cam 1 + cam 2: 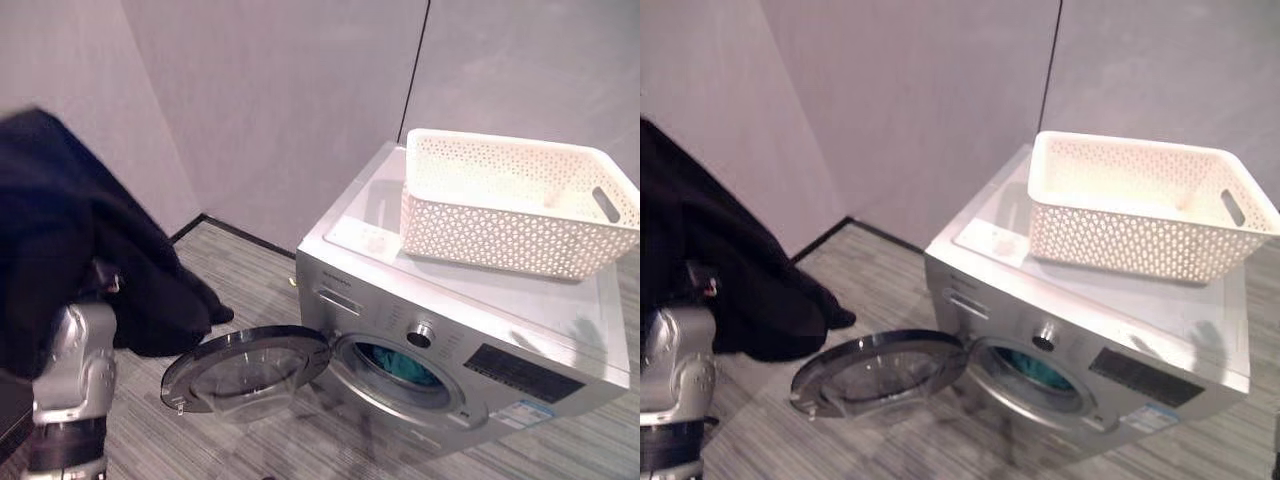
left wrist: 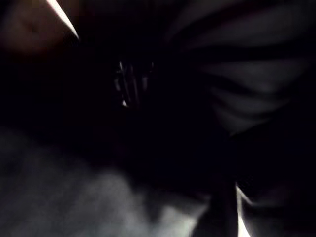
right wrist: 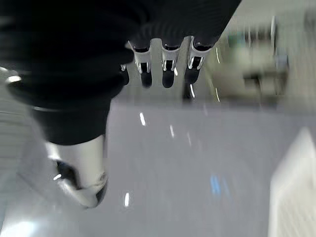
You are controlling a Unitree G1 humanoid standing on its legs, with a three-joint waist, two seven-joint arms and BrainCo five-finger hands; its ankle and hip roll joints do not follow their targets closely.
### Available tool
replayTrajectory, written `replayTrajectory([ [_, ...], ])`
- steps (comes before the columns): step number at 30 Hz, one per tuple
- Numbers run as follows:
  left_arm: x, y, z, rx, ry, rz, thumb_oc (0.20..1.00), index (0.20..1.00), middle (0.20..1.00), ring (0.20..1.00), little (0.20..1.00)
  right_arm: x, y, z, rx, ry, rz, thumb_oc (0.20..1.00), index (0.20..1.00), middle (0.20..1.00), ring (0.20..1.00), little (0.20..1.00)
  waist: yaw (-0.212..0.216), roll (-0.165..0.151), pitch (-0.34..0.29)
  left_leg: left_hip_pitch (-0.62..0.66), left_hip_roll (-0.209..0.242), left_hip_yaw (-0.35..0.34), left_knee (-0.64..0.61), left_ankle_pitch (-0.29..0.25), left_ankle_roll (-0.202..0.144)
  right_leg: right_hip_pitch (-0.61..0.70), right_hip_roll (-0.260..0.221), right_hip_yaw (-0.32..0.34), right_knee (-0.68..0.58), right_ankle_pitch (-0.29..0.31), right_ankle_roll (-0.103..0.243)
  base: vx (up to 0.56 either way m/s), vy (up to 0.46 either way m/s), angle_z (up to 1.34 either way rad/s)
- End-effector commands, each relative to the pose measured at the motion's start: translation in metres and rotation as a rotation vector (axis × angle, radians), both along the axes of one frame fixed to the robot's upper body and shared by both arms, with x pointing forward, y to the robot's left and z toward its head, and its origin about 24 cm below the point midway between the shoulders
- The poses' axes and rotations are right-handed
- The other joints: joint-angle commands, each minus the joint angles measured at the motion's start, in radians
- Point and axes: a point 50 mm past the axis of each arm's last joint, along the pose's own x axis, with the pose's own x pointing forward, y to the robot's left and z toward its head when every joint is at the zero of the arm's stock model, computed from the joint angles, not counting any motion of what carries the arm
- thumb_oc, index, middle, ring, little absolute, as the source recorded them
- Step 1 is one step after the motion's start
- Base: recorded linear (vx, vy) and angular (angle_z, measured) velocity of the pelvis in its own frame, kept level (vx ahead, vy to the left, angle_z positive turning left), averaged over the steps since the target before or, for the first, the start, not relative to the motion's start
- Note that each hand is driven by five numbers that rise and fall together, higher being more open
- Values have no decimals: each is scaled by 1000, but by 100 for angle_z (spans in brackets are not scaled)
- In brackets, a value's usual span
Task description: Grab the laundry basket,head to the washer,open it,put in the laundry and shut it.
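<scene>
Dark garment (image 1: 70,240): big black cloth hanging at near left, draped over the left arm, covering the left hand; its fingers gripping the cloth.
Washer (image 1: 480,350): silver front-loader at right, round door (image 1: 245,372) swung open leftward; teal laundry (image 1: 405,368) inside the drum.
Laundry basket (image 1: 510,205): white, perforated, sitting on the washer's top.
Right hand (image 3: 165,69): fingers straight, holding nothing.
Floor (image 1: 250,270): grey striped; plain grey walls behind.

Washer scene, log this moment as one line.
washer door: open | basket: on washer top | dark garment: draped over left arm | right hand: open
</scene>
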Motion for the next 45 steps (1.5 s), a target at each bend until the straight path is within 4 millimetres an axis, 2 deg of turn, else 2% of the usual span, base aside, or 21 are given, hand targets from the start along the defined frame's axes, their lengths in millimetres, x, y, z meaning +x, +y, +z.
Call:
replayTrajectory([
  [1,-8,-9,35,169,-137,-46,200,200,200,200,200,-9,6,23,-190,7,-97,1000,1000,1000,1000,1000,7,-23,-70,126,-36,39,11,-192,75,-97,-20,40,31,38,13,-9,29,-3],
  [2,-14,-8,28,176,-108,-42,200,200,200,200,200,-14,6,19,-198,40,-113,1000,1000,1000,1000,1000,5,-20,-73,131,-36,46,11,-200,79,-98,-18,49,30,37,15,-36,58,-3],
  [3,-27,-5,12,189,-42,-18,200,200,200,200,200,-23,4,3,-196,120,-158,1000,1000,1000,1000,1000,-6,-21,-66,136,-40,62,11,-206,88,-108,-17,68,33,45,18,-17,62,-10],
  [5,-39,-4,-3,190,23,-8,200,200,200,200,200,-30,4,-17,-153,179,-174,1000,1000,1000,1000,1000,-14,-20,-59,143,-45,80,12,-213,99,-119,-15,91,37,53,19,-40,64,-31],
  [7,-53,-3,-17,203,92,32,200,200,200,200,200,-42,1,-47,-68,259,-206,1000,1000,1000,1000,1000,-20,-18,-47,148,-50,93,12,-220,109,-129,-14,107,41,59,22,-41,69,-49],
  [10,-71,-4,-31,200,162,52,200,200,200,200,200,-65,-3,-85,21,408,-283,1000,1000,1000,1000,1000,-22,-18,-37,154,-59,109,14,-228,123,-140,-19,120,47,67,28,-15,64,-27],
  [11,-73,-4,-32,201,167,52,200,200,200,200,200,-65,-3,-86,19,413,-283,1000,1000,1000,1000,1000,-20,-15,-43,160,-58,109,12,-238,125,-136,-18,124,45,59,31,-48,62,-22],
  [13,-85,-2,-32,322,221,134,200,200,200,200,200,-99,-13,-126,110,590,-443,1000,1000,1000,1000,1000,-24,-15,-25,161,-67,116,16,-240,132,-145,-23,131,54,69,37,-55,82,-19],
  [14,-90,-3,-34,314,223,136,200,200,200,200,200,-111,-15,-138,143,638,-496,1000,1000,1000,1000,1000,-23,-17,-25,163,-71,115,13,-243,135,-147,-27,132,54,69,40,-55,71,-7],
  [17,-89,-11,-47,254,266,63,200,200,200,200,200,-139,-12,-184,330,741,-596,1000,1000,1000,1000,1000,-25,-17,-18,161,-83,113,20,-247,144,-155,-40,134,56,80,50,-58,61,-1],
  [19,-85,-18,-59,231,322,-11,200,200,200,200,200,-142,-5,-214,434,831,-572,1000,1000,1000,1000,1000,-22,-18,-8,159,-92,113,26,-251,149,-160,-48,138,59,87,55,-60,46,-2],
  [20,-85,-18,-59,231,322,-11,200,200,200,200,200,-142,-5,-214,435,831,-571,1000,1000,1000,1000,1000,-22,-19,-8,159,-92,113,27,-251,150,-161,-48,139,59,87,55,-71,40,-3],
  [21,-75,-29,-83,176,406,-129,200,200,200,200,200,-138,15,-253,571,941,-483,1000,1000,1000,1000,1000,-18,-18,9,158,-97,116,39,-254,153,-163,-54,142,65,91,57,-78,31,-3],
  [23,-68,-38,-109,151,517,-216,200,200,200,200,200,-129,37,-280,669,1010,-385,1000,1000,1000,1000,1000,-16,-20,25,155,-103,118,49,-254,157,-170,-61,150,72,95,60,-85,30,-9],
  [28,-59,-73,-189,84,836,-412,200,200,200,200,200,-70,109,-316,754,1111,46,1000,1000,1000,1000,1000,-15,-9,68,158,-111,130,57,-250,158,-174,-70,156,78,99,61,-49,24,-17],
  [30,-59,-87,-209,65,921,-473,200,200,200,200,200,-53,132,-321,776,1119,172,1000,1000,1000,1000,1000,-13,-7,77,150,-117,133,54,-239,155,-181,-78,152,72,106,60,-37,19,-15],
  [35,-54,-114,-222,30,956,-573,200,200,200,200,200,-12,179,-312,643,1149,468,1000,1000,1000,1000,1000,3,4,104,126,-118,122,55,-222,146,-186,-91,121,59,110,59,-22,-1,5],
  [37,-51,-118,-222,41,952,-589,200,200,200,200,200,-6,186,-310,614,1152,510,1000,1000,1000,1000,1000,5,5,107,121,-117,118,54,-219,144,-186,-92,115,56,109,59,-9,-25,25],
  [38,-43,-129,-222,68,948,-627,200,200,200,200,200,10,203,-303,510,1168,614,1000,1000,1000,1000,1000,20,6,119,109,-114,106,54,-213,138,-186,-94,98,54,104,56,-8,-30,22],
  [39,-43,-129,-221,69,947,-626,200,200,200,200,200,10,203,-303,510,1167,614,1000,1000,1000,1000,1000,19,6,119,108,-114,105,55,-213,138,-186,-95,97,54,104,56,-21,-44,28],
  [45,-12,-161,-215,119,893,-669,200,200,200,200,200,53,236,-282,430,1079,746,1000,1000,1000,1000,1000,43,3,182,42,-107,67,77,-191,124,-214,-97,72,69,91,44,-88,-50,25],
])
